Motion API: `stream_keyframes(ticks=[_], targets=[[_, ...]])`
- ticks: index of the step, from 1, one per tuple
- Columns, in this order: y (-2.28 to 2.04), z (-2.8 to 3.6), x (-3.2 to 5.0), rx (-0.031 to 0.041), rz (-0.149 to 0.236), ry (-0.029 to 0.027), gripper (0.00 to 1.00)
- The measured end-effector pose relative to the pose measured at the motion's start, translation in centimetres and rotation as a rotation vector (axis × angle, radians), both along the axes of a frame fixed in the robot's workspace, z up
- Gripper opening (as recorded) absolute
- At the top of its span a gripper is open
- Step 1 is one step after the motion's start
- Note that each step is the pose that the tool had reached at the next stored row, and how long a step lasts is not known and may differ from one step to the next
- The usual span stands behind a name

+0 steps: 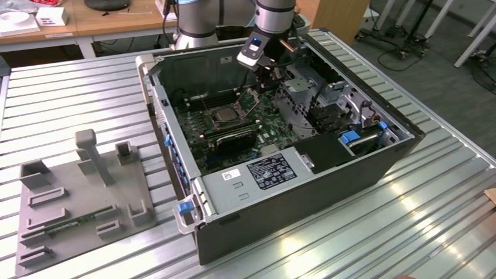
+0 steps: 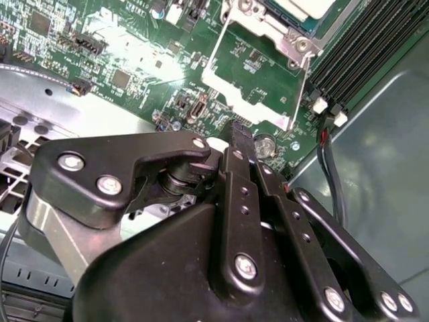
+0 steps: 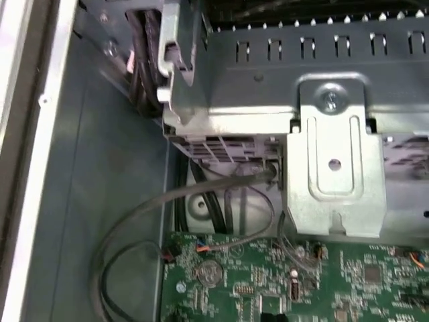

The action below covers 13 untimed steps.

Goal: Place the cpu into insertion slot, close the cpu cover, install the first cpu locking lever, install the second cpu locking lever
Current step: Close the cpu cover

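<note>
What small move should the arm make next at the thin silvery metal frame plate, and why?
Probably nudge the black gripper against the free edge of the thin silvery cpu cover to swing it toward the square insertion slot. The cover stands open, the pale cpu seems seated already, and the gripper tip sits just at that edge.

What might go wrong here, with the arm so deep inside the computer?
The black gripper sits close to the open silvery cpu cover; a slip might bend it. Its tip is near the green motherboard, so it may scrape small parts. Black cables beside it might snag.
</note>
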<state>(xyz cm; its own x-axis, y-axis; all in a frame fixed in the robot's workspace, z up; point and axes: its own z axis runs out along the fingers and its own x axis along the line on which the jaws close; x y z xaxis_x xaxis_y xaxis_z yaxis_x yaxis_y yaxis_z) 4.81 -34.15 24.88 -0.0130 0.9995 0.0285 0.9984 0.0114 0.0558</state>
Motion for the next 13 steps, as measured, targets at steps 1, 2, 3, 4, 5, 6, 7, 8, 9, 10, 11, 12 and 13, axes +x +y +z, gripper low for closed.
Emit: stream_keyframes(ticks=[1,2,3,4,5,6,7,8,9,10,11,12,13], targets=[[0.0,-0.02,-0.14,0.0001,0.0,-0.0002,0.1],[0.0,-0.03,-0.3,0.0001,0.0,-0.0004,0.1],[0.0,-0.05,-0.48,-0.0001,0.0,-0.0006,0.1],[0.0,-0.07,-0.66,-0.0001,0.0,-0.0009,0.1],[0.0,-0.1,-0.86,0.0,0.0,-0.0011,0.1],[0.0,-0.11,-1.08,-0.0002,0.0,-0.0014,0.1],[0.0,-0.13,-1.33,-0.0002,0.0,-0.0018,0.1],[0.0,-0.15,-1.61,-0.0001,0.0,-0.0024,0.1],[0.0,-0.16,-1.86,0.0001,0.0,-0.0029,0.1],[0.0,-0.17,-2.15,0.0004,0.0,-0.0036,0.1],[-0.01,-0.18,-2.47,0.0009,0.0,-0.0045,0.1],[0.0,-0.2,-2.8,0.0015,0.0,-0.0057,0.1],[0.0,-0.21,-3.12,0.0018,0.0,-0.0067,0.1]])
